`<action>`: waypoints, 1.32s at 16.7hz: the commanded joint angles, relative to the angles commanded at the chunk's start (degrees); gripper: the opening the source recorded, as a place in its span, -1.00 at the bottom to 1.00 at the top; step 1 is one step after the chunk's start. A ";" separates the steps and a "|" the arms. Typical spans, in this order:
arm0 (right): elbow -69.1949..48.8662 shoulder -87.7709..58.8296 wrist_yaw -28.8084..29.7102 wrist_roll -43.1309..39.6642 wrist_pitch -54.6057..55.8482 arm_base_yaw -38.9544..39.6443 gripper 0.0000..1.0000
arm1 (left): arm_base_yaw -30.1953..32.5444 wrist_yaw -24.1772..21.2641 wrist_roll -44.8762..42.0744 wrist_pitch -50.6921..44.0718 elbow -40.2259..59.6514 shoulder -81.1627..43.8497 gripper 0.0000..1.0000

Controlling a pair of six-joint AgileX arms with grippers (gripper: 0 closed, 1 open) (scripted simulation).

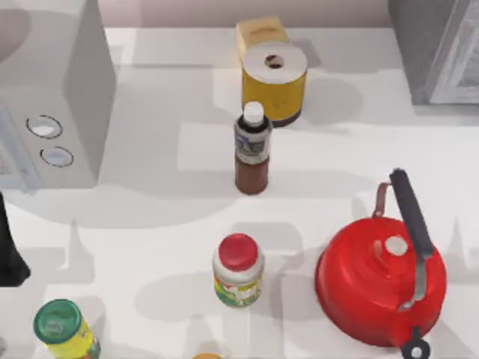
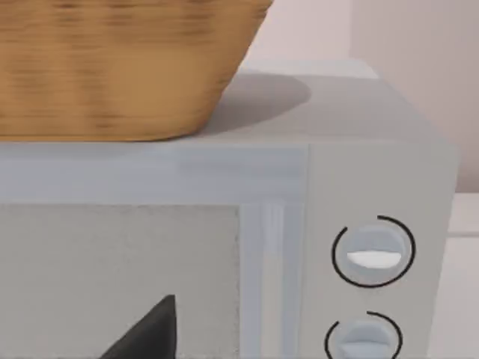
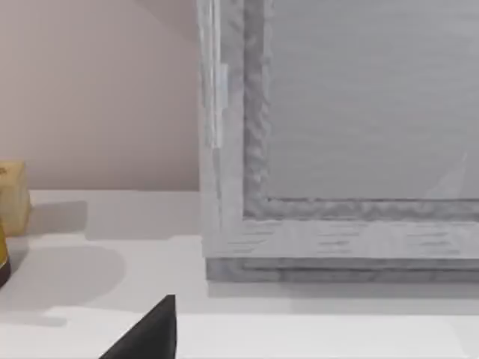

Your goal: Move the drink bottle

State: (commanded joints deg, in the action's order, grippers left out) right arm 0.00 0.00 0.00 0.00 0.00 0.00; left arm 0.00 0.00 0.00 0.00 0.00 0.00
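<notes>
The drink bottle stood upright near the middle of the white surface, just in front of a yellow canister and well apart from the red kettle. Whether either hand was open could not be told. A good grasp would likely take the bottle's body from the clear side, level, avoiding the canister.

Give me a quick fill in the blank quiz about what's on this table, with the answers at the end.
1. The drink bottle has a ____ screw cap.
2. The squat white jar nearer the table's front edge has a ____ lid.
3. The kettle on the table's right side is ____ with a dark handle.
4. On top of the microwave sits a woven ____.

Missing words: white; red; red; basket
</notes>
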 joint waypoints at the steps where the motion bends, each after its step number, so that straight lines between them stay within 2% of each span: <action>1: 0.00 0.00 0.00 0.00 0.00 0.00 1.00 | 0.00 0.00 0.00 0.00 0.00 0.00 1.00; 4: -1.58 -1.87 -0.37 -0.15 -0.05 0.96 1.00 | 0.00 0.00 0.00 0.00 0.00 0.00 1.00; 8: -10.14 -12.66 -1.88 -0.68 0.09 5.49 1.00 | 0.00 0.00 0.00 0.00 0.00 0.00 1.00; 16: -35.87 -57.51 -6.60 -3.90 -0.45 20.44 1.00 | 0.00 0.00 0.00 0.00 0.00 0.00 1.00; 22: -52.69 -85.20 -8.42 -6.48 -1.43 29.38 1.00 | 0.00 0.00 0.00 0.00 0.00 0.00 1.00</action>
State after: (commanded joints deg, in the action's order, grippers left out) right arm -52.69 -85.20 -8.42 -6.48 -1.43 29.38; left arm 0.00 0.00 0.00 0.00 0.00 0.00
